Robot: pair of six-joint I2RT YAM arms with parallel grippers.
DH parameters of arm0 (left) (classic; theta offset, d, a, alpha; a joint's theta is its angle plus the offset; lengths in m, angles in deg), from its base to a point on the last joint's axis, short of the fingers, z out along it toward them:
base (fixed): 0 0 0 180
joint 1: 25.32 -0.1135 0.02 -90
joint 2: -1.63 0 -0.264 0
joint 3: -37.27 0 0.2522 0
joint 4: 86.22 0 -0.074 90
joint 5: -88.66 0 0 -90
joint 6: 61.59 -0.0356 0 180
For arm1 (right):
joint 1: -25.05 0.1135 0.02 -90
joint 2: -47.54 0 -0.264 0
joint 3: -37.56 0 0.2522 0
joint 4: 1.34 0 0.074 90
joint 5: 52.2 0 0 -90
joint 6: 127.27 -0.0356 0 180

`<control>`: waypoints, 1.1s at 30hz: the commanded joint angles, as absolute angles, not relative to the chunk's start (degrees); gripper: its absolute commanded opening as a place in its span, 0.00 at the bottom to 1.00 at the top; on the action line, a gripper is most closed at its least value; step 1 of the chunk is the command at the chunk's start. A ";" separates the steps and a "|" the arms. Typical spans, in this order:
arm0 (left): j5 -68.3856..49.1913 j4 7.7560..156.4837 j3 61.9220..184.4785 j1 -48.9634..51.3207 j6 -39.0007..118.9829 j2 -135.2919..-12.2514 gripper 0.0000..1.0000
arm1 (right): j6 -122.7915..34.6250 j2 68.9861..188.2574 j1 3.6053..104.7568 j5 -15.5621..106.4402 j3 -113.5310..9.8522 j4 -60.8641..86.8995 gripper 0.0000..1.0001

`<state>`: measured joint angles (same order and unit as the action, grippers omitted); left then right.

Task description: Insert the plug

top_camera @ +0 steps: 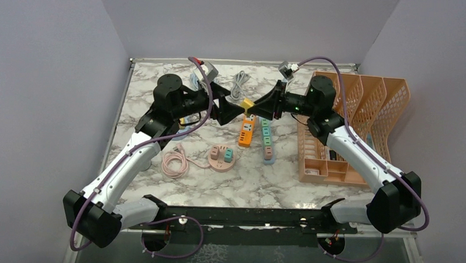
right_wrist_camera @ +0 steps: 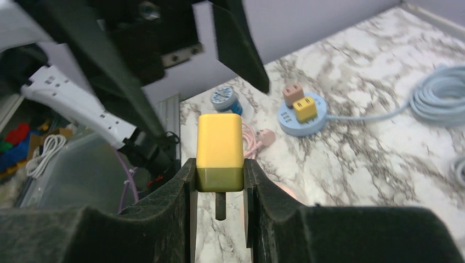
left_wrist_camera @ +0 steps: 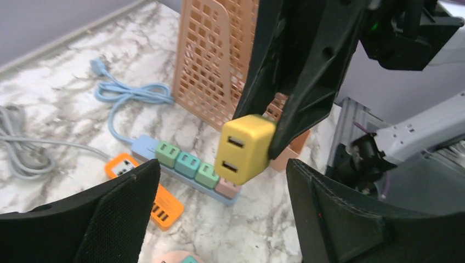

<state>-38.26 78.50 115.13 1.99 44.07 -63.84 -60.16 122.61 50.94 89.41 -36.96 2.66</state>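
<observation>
Squarely, right pincer [right_wrist_camera: 219,171] clamps glossy, boxy yellow plug [right_wrist_camera: 220,143].

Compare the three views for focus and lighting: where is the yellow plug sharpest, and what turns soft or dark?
Top external: even, soft light, all sharp, but the yellow plug is tiny. Left wrist: plug crisp, the left tool near-black in the foreground. Right wrist: plug sharpest, centred in the right tool; clutter at left looks softer.
</observation>
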 commanded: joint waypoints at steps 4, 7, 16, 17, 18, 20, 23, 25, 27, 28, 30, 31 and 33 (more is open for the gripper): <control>-56.45 75.50 114.70 1.49 48.76 -63.66 0.77 | -55.98 119.03 50.88 107.73 -38.15 -4.99 0.01; -59.84 80.16 113.02 1.49 52.61 -62.33 0.71 | -55.58 119.17 50.88 111.43 -38.45 -4.44 0.01; -61.02 90.40 109.26 1.49 63.94 -63.25 0.62 | -55.80 120.87 50.89 115.28 -38.76 -4.38 0.01; -60.79 91.09 109.32 1.49 65.09 -63.68 0.60 | -55.77 121.19 50.87 115.39 -39.03 -3.84 0.01; -60.68 91.68 109.35 1.49 66.01 -64.14 0.59 | -55.35 121.61 50.89 115.27 -39.31 -2.96 0.01; -60.31 92.37 109.33 1.49 67.19 -64.67 0.57 | -54.73 122.17 50.89 114.74 -39.80 -1.01 0.01; -59.96 92.53 109.05 1.64 66.91 -65.03 0.57 | -54.15 123.12 50.89 113.09 -40.84 2.05 0.01; -59.79 92.43 108.76 1.74 66.57 -65.27 0.56 | -53.78 123.68 50.89 112.11 -41.32 3.87 0.01; -59.70 92.30 108.82 1.75 66.54 -65.70 0.52 | -52.63 124.19 50.85 111.03 -42.01 6.09 0.01; -59.76 92.30 108.97 1.82 66.48 -66.00 0.49 | -52.32 124.38 50.88 110.55 -42.29 6.96 0.01; -59.82 92.11 109.08 1.84 66.24 -66.33 0.45 | -51.87 124.70 50.89 109.36 -42.59 8.07 0.01; -60.01 91.66 109.20 1.85 65.82 -66.57 0.44 | -51.79 124.85 50.89 108.80 -42.63 8.42 0.01; -60.32 90.69 109.38 1.84 64.93 -66.97 0.40 | -51.22 125.24 50.89 108.08 -43.18 9.71 0.01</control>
